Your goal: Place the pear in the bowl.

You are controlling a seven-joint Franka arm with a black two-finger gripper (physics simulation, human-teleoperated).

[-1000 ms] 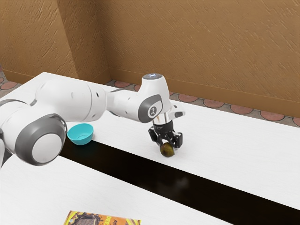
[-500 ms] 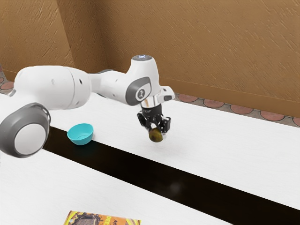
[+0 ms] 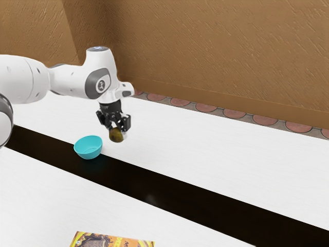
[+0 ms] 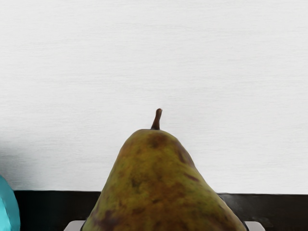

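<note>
While a tan, rough-textured wall [image 3: 205, 46] rises behind us above a floor of reddish round tiles [image 3: 234, 114] set in grey, we work over a white, faintly grained tabletop [image 3: 205, 149] crossed by a long, glossy black band [image 3: 154, 186]. Our black two-finger end effector [image 3: 116, 129] is gripping the mottled green-brown pear [image 3: 117, 136], with a pale fingertip [image 4: 73, 226] against each side of it. We hold the pear up off the tabletop, just below the end effector's body, its short brown stem [image 4: 157, 119] pointing out past the fingers. Near the pear, toward the exterior view's left, the round turquoise bowl [image 3: 88, 149] sits by the black band. An orange-and-yellow printed package [image 3: 113, 242] lies on the white surface well apart from both.
</note>
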